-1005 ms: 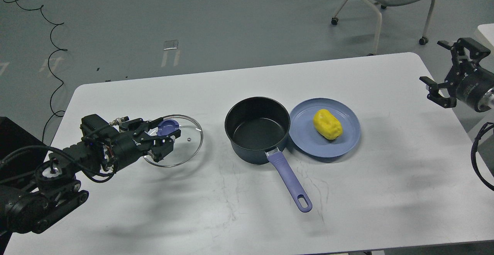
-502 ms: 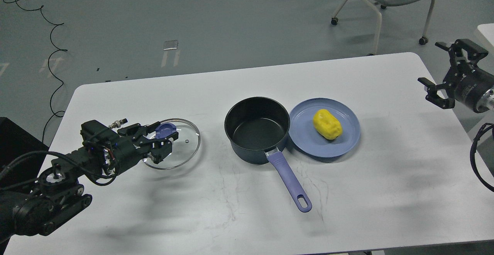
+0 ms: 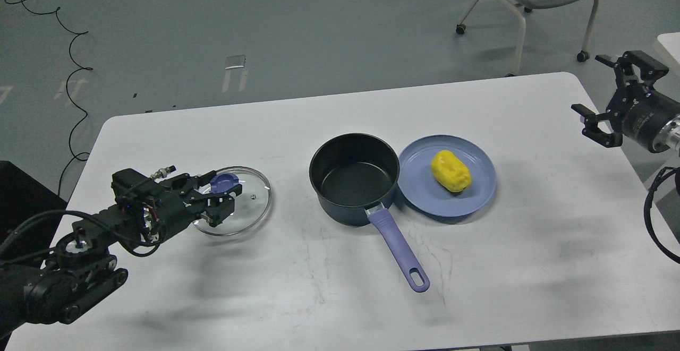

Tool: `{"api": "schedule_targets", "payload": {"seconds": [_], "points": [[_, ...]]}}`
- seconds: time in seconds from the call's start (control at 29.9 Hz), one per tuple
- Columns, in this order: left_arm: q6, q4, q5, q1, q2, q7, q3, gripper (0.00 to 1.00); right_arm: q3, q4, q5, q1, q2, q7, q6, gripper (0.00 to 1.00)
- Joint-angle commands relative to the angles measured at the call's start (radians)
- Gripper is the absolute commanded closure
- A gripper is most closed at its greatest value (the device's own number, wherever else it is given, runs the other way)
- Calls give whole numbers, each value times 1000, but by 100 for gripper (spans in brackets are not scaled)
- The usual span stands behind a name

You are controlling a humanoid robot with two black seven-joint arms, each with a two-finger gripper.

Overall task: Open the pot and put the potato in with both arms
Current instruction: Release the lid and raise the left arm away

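no text, label, brand or number can be read anywhere; the floor markings beyond the table's far edge are too blurred to make out.

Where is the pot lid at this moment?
In the head view the glass lid is on the left side of the table, left of the open pot, its blue knob between the left hand's opening fingers.

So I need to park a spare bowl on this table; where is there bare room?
Bare: the far strip behind the pot and plate, the near right corner beyond the pot handle, and between lid and pot. Crowded: the left, with the left gripper on the lid.
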Motion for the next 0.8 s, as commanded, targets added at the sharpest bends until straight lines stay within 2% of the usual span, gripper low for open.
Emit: {"api": "schedule_targets", "payload": {"seconds": [0.0, 0.27, 0.33, 0.4, 0.54, 0.6, 0.64, 0.7, 0.74, 0.77], "points": [[-5, 2, -1, 9, -1, 0, 0, 8, -2, 0, -4, 2, -1, -2, 1, 0], [-5, -2, -30, 5, 1, -8, -12, 3, -2, 6, -9, 15, -1, -2, 3, 0], [-5, -11, -118, -4, 2, -29, -15, 3, -2, 17, -23, 27, -6, 0, 3, 0], [-5, -25, -249, -46, 5, -83, -19, 3, -3, 32, -72, 50, -6, 0, 3, 0], [-17, -34, -565, -174, 11, -85, -19, 3, -2, 96, -337, 81, -3, 0, 1, 0], [-72, -33, -771, -275, 5, -85, -19, 2, -3, 161, -555, 99, -3, 0, 0, 0], [-72, -33, -772, -276, 5, -85, -19, 2, -3, 161, -557, 99, -3, 0, 0, 0], [-209, -25, -1006, -361, -3, -85, -23, 2, -2, 227, -789, 114, -4, 8, -5, 1], [-237, -25, -1069, -375, -9, -85, -26, 2, -2, 238, -847, 119, -4, 11, -11, 2], [-279, -25, -1196, -392, -28, -51, -37, 2, -2, 259, -971, 128, -3, 23, -46, 4]]}}
